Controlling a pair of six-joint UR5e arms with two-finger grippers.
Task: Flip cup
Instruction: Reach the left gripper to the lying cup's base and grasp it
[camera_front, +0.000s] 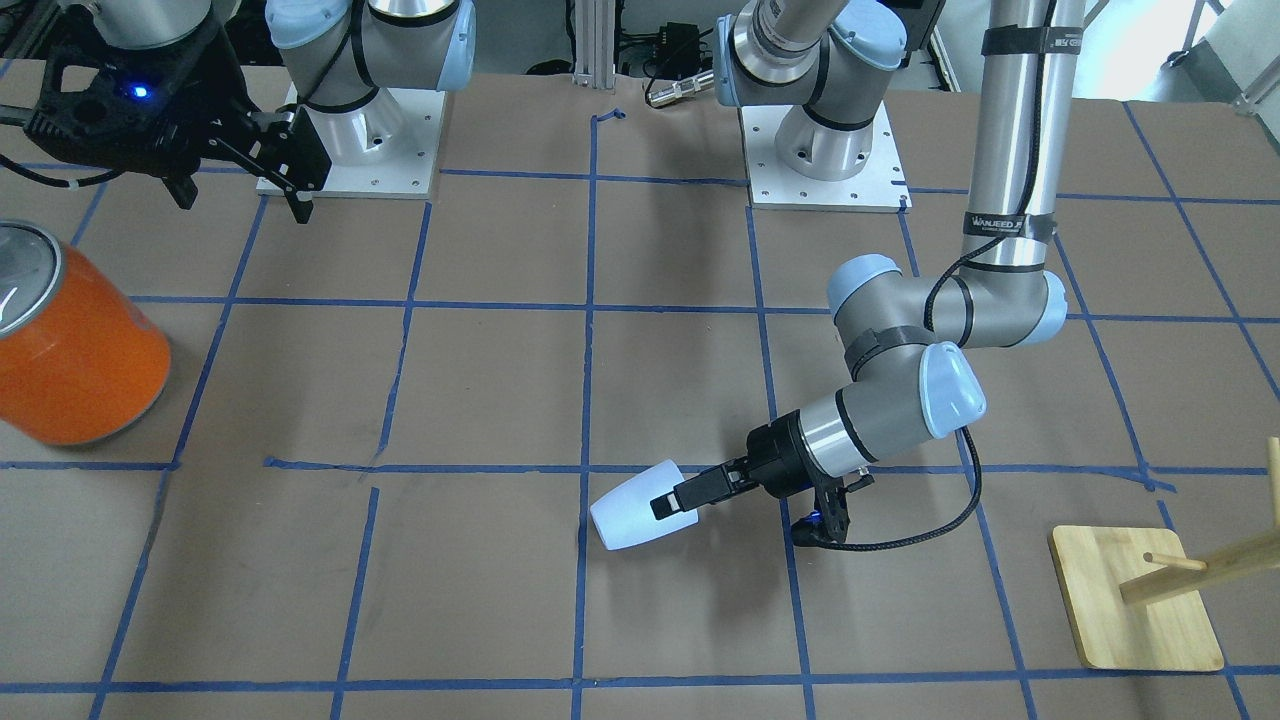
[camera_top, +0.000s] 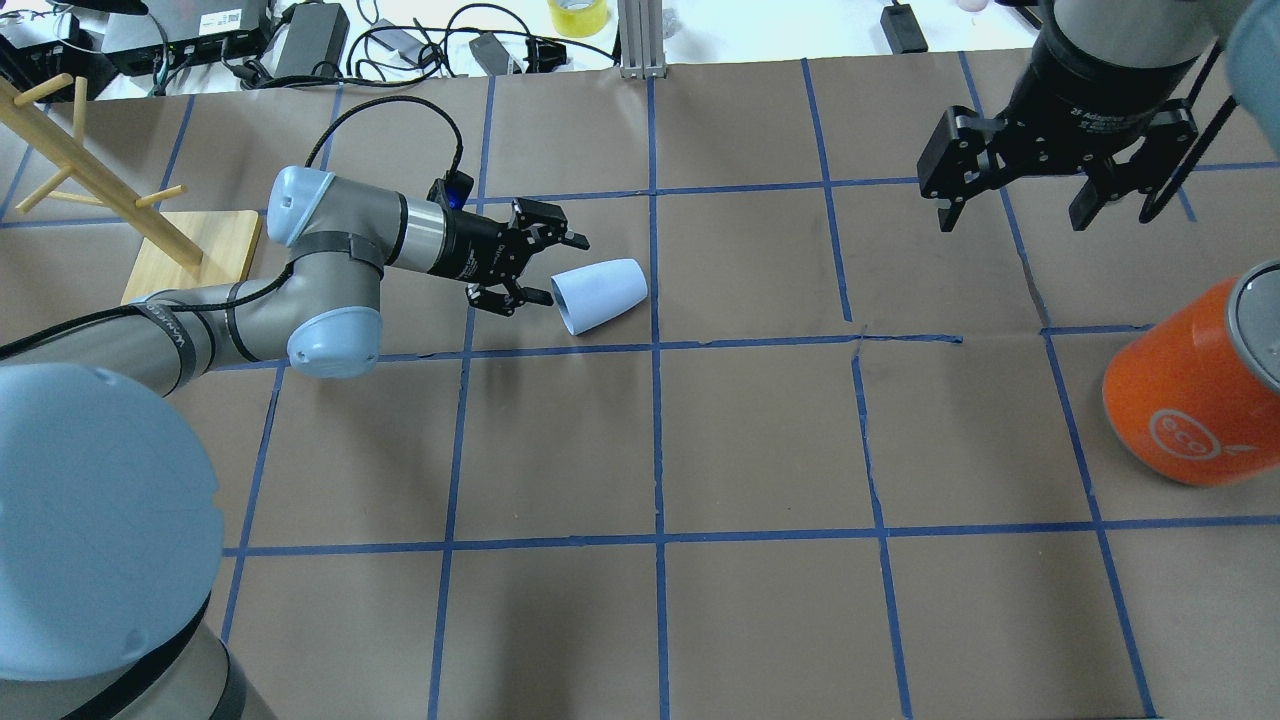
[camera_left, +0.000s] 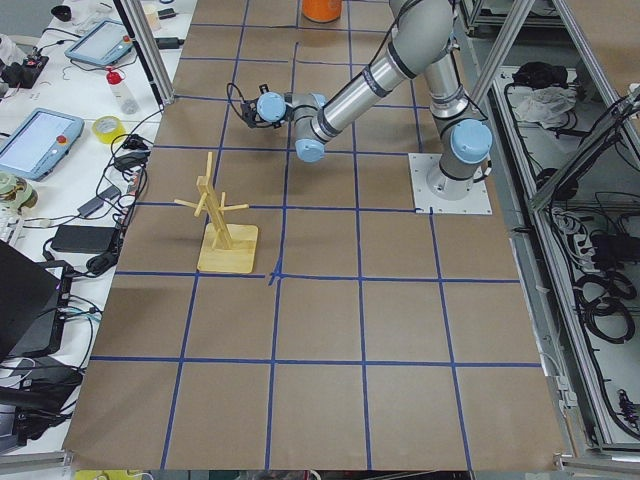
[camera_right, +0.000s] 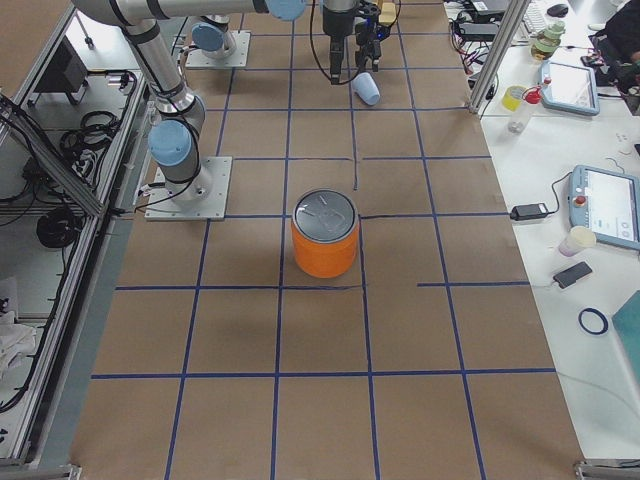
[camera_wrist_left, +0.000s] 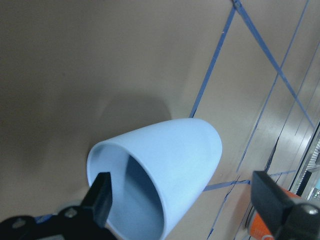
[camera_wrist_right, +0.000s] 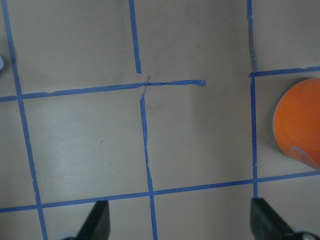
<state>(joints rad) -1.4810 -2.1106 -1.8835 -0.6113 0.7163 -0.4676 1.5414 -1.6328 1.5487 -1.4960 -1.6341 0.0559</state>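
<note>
The pale blue-white cup lies on its side on the brown table, with its open rim toward my left gripper. It also shows in the front view and the right side view. The left gripper is open and low, right at the rim. In the left wrist view the cup fills the middle, with one finger at its mouth and the other well outside its wall. My right gripper is open and empty, held high and far from the cup; it also shows in the front view.
A large orange can with a silver top stands on the robot's right side, below the right gripper; it also shows in the front view. A wooden peg stand on a square base stands behind the left arm. Blue tape lines grid the table.
</note>
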